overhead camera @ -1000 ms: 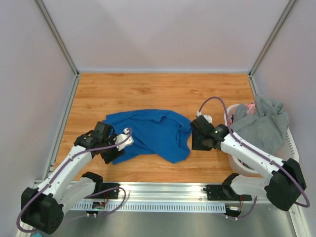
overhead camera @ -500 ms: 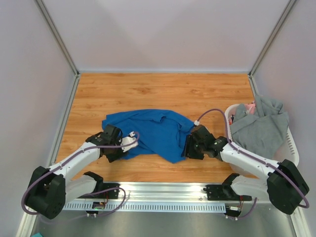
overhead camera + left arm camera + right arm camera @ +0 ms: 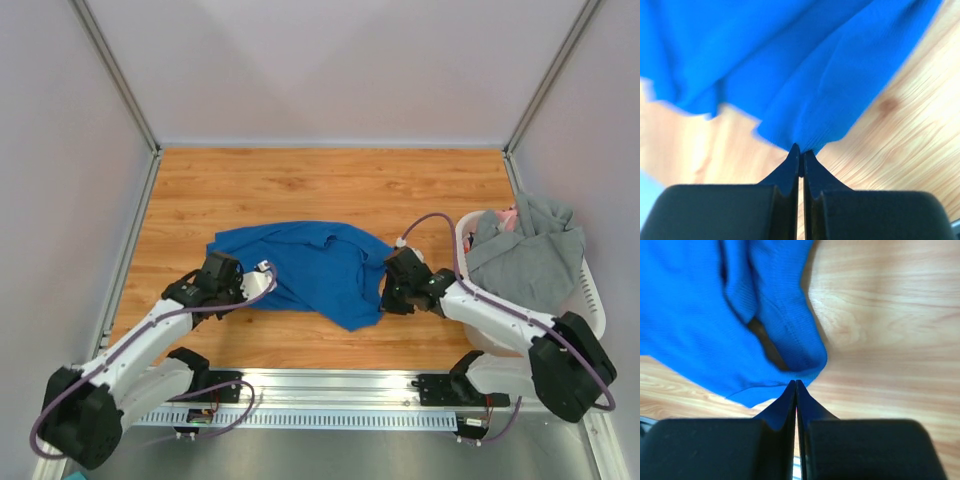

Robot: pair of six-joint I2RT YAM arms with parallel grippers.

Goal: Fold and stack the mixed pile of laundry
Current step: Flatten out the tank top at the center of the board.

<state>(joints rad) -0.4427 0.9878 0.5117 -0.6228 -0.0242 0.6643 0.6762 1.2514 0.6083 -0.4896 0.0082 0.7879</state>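
Pinching the blue garment (image 3: 300, 268) at both ends; left gripper (image 3: 250, 288) jaws closed tight on its near-left hem, right gripper (image 3: 386, 296) jaws closed tight on its right edge; cloth lies crumpled mid-table (image 3: 330, 185), long axis left-right, spanning between the jaws; both forearms low, angled inward; grey garment (image 3: 530, 255) heaped in basket (image 3: 592, 300), far right.

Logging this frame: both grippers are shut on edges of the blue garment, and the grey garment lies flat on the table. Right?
No. The top external view shows the grey garment heaped in the white basket, not flat on the table. Both the left gripper and right gripper are indeed shut on edges of the blue garment.
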